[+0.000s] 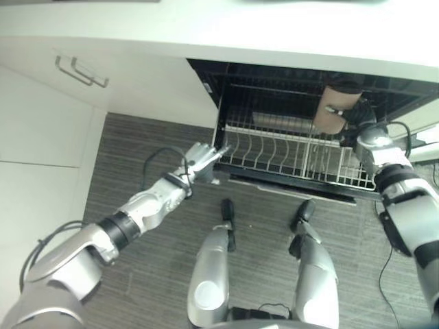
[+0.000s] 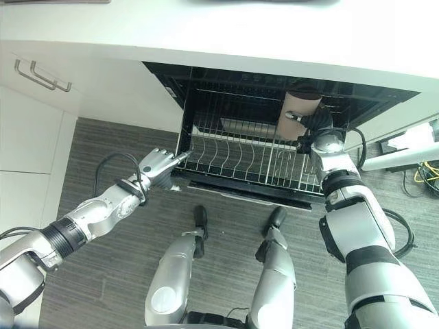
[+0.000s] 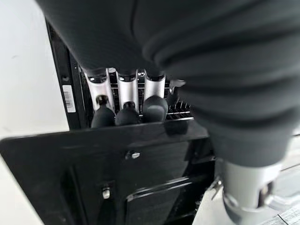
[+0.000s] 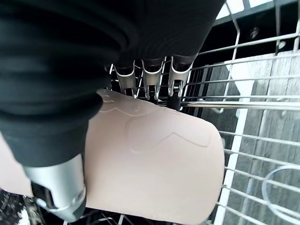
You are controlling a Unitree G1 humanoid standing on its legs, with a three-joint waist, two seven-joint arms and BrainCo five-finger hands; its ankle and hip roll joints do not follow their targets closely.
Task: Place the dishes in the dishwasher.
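Observation:
A tan cup (image 1: 331, 110) hangs on its side over the right part of the dishwasher's white wire rack (image 1: 274, 147). My right hand (image 1: 361, 127) is shut on it, with fingers (image 4: 151, 77) curled under the cup (image 4: 154, 164) and the thumb over it. The rack (image 2: 240, 154) stands inside the open black dishwasher under the counter, and its tines hold no dishes that I can see. My left hand (image 1: 199, 161) reaches to the rack's front left corner, open, its straight fingertips (image 3: 124, 112) resting on the top edge of the black door (image 3: 93, 154).
A white counter (image 1: 274, 27) runs across the top, above the dishwasher. White cabinet doors with metal handles (image 1: 81, 72) stand at the left. Grey plank floor (image 1: 151, 137) lies in front. A white bar (image 2: 405, 156) and loose cables lie at the right.

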